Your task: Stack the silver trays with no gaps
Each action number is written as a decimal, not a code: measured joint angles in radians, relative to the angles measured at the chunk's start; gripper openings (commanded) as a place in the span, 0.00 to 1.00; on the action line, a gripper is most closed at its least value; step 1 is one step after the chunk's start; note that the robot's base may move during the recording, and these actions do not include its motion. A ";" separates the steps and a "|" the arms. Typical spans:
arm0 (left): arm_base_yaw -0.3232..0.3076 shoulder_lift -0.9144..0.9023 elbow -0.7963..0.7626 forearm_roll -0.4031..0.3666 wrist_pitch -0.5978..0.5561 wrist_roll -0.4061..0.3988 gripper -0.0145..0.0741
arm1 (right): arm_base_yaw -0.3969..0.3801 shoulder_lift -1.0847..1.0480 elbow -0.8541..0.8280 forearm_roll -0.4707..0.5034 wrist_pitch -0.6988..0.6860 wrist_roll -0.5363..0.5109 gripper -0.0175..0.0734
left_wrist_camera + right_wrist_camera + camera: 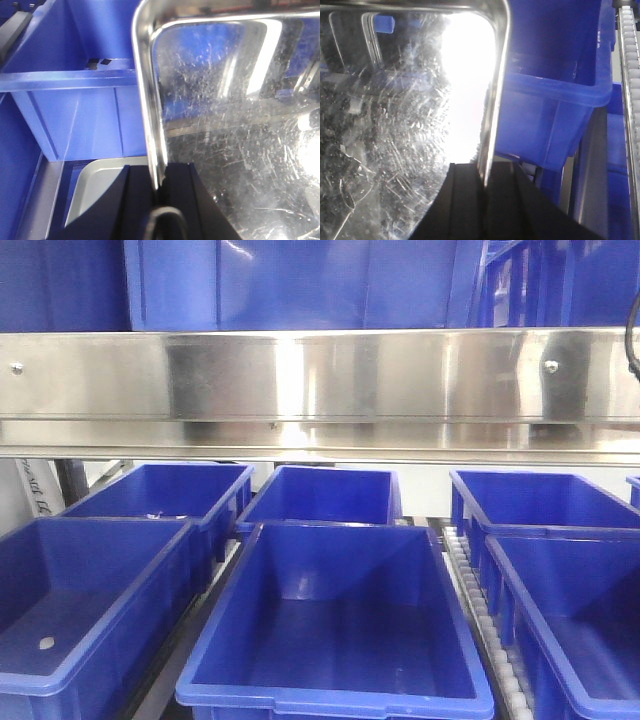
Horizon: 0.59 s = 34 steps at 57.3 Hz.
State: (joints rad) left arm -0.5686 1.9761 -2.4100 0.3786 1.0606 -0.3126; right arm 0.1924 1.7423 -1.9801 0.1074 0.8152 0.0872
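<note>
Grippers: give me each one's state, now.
Left gripper: jaws closed on the silver tray rim.
Right gripper: jaws closed on the silver tray rim.

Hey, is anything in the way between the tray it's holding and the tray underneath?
Nothing visible does. The left pincer grips the held tray by its rim; the lower tray shows one bare corner, the rest hidden behind it.
</note>
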 measured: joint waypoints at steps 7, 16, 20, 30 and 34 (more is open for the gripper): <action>0.000 0.000 0.000 0.001 0.000 0.000 0.14 | 0.000 0.000 0.000 0.000 0.000 0.000 0.10; 0.000 0.000 0.000 0.001 0.000 0.000 0.14 | 0.000 0.000 0.000 0.000 0.000 0.000 0.10; 0.000 0.000 0.000 0.003 0.000 0.000 0.14 | 0.000 0.000 0.000 0.000 0.000 0.000 0.10; 0.000 0.000 0.000 0.003 0.000 0.000 0.14 | 0.000 0.000 0.000 0.000 0.000 0.000 0.10; 0.000 0.000 0.000 0.003 0.000 0.000 0.14 | 0.000 0.000 0.000 0.000 0.000 0.000 0.10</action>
State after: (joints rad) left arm -0.5686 1.9761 -2.4100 0.3811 1.0606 -0.3126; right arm 0.1924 1.7423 -1.9801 0.1074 0.8152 0.0872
